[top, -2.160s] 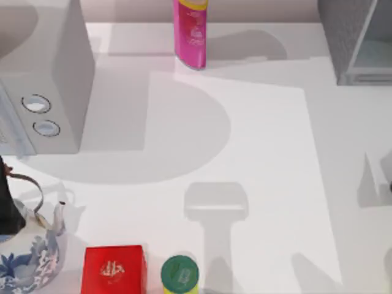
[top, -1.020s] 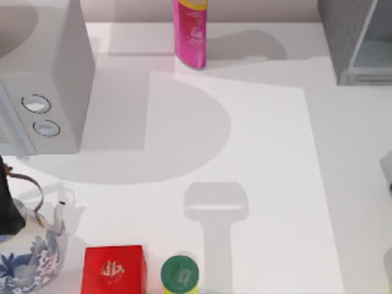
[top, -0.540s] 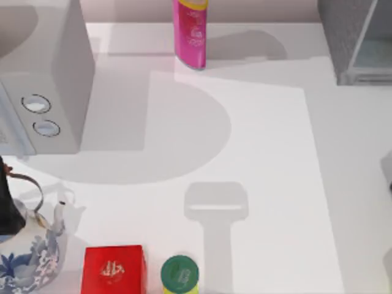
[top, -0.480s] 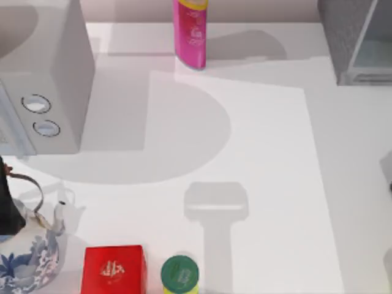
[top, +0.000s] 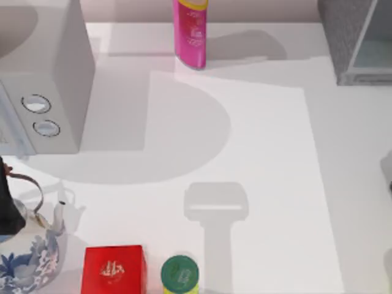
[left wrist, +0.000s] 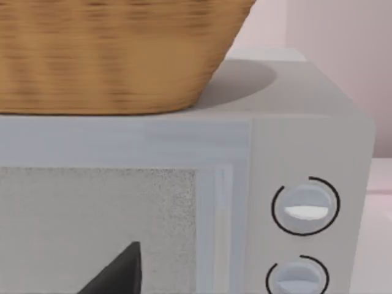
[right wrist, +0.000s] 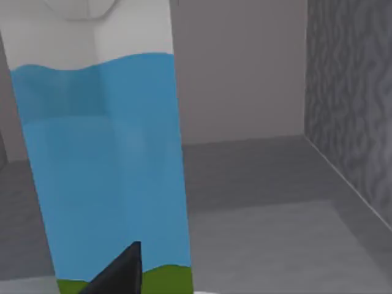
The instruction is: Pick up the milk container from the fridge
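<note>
One milk container stands upright inside the fridge, close in front of my right wrist camera: blue sides, a green band at the foot, a white top above. It rests on the fridge's grey floor, with the back wall behind it and a speckled side wall well apart from it, so open floor lies between carton and that wall. One dark fingertip of my right claw shows low before the carton's base; I cannot tell whether it touches, nor how wide my right claw stands.

From above, one fridge sits at the worktop's far right corner. One pink bottle stands at the far edge near the middle. One light grey box with two round knobs fills the far left, and my left wrist camera shows one woven basket on its roof. One blue-and-white teapot, one red box and one green-lidded can line the near edge at the left. The worktop's middle and right are bare.

One dark fingertip of my left claw shows before the knobbed box's door; how far that claw is open I cannot tell.
</note>
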`<act>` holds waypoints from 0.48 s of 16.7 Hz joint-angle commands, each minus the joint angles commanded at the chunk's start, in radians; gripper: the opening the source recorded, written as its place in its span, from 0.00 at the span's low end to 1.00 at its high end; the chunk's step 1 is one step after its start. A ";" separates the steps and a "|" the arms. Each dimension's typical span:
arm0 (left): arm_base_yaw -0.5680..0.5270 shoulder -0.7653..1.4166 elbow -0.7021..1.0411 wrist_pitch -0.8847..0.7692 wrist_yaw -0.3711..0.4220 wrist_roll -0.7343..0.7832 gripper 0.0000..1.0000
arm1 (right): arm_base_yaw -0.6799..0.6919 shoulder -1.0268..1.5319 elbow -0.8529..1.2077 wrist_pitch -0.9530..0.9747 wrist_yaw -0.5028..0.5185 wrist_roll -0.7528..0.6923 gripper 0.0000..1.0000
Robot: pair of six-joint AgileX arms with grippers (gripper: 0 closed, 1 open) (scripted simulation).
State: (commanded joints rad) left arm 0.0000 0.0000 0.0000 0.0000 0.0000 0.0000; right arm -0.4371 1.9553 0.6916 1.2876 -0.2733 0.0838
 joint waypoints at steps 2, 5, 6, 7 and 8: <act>0.000 0.000 0.000 0.000 0.000 0.000 1.00 | 0.074 0.076 0.129 -0.064 0.043 -0.013 1.00; 0.000 0.000 0.000 0.000 0.000 0.000 1.00 | 0.181 0.170 0.260 -0.111 0.082 -0.051 1.00; 0.000 0.000 0.000 0.000 0.000 0.000 1.00 | 0.205 0.189 0.283 -0.116 0.088 -0.062 1.00; 0.000 0.000 0.000 0.000 0.000 0.000 1.00 | 0.218 0.199 0.296 -0.119 0.091 -0.070 1.00; 0.000 0.000 0.000 0.000 0.000 0.000 1.00 | 0.221 0.201 0.299 -0.119 0.092 -0.072 1.00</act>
State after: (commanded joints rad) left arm 0.0000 0.0000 0.0000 0.0000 0.0000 0.0000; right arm -0.2161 2.1568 0.9909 1.1684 -0.1813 0.0118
